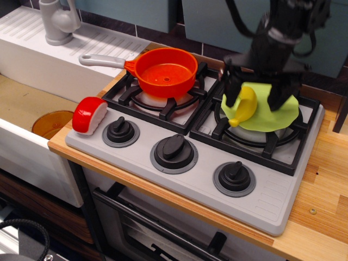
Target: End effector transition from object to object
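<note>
My black gripper [255,93] hangs from a bulky black wrist with cables over the right rear burner. It is blurred by motion. Its two dark fingers [232,89] point down and stand wide apart, one on each side of the upper end of a yellow banana [242,107]. The banana lies on a green plate [278,114] on that burner. I cannot tell whether the left finger touches the banana. The jaws are open and hold nothing.
An orange pan [163,72] with a grey handle sits on the left rear burner. A red and white sushi toy [89,115] lies at the stove's left front corner. Three black knobs [174,152] line the front. A sink [32,103] is to the left.
</note>
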`<state>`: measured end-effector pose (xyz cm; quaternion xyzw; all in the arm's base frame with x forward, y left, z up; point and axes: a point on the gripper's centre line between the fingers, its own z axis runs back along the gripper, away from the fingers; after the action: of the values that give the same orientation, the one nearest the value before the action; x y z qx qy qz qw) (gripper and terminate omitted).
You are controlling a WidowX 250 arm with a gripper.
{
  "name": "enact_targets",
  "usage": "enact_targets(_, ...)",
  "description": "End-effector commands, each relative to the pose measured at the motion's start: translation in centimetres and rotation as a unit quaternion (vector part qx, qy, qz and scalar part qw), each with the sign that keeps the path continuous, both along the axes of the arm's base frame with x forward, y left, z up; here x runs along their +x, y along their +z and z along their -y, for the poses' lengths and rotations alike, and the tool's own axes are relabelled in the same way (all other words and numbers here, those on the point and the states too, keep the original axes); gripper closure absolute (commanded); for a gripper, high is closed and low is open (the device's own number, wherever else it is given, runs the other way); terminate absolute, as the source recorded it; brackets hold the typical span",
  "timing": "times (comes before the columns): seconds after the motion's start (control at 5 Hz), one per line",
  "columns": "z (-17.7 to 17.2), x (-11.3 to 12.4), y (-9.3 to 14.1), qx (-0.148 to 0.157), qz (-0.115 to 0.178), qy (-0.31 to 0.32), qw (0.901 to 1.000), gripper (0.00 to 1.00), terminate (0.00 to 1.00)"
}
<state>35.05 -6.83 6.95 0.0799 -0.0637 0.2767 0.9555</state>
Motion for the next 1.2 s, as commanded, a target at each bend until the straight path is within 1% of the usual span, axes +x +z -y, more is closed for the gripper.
enact_targets(0.0,-4.0,-1.2,6.2,0.007,0.036,-0.037,0.9986,0.00,0.00)
enact_targets(0.2,-6.8,-1.8,7.2,0.008,0.034,-0.053,0.9980,0.00,0.00)
enact_targets(0.4,-10.2,-1.6,7.3,0.004,0.042,-0.080,0.9959,0.00,0.00)
enact_targets(0.6,-14.3,-1.1,7.1,0.004,0.057,-0.112,0.9921,0.00,0.00)
enact_targets(0.8,-17.9,-0.9,6.9,0.015,0.067,-0.129,0.9893,0.00,0.00)
enact_targets(1.0,-20.0,-1.6,6.4,0.029,0.074,-0.133,0.9878,0.00,0.00)
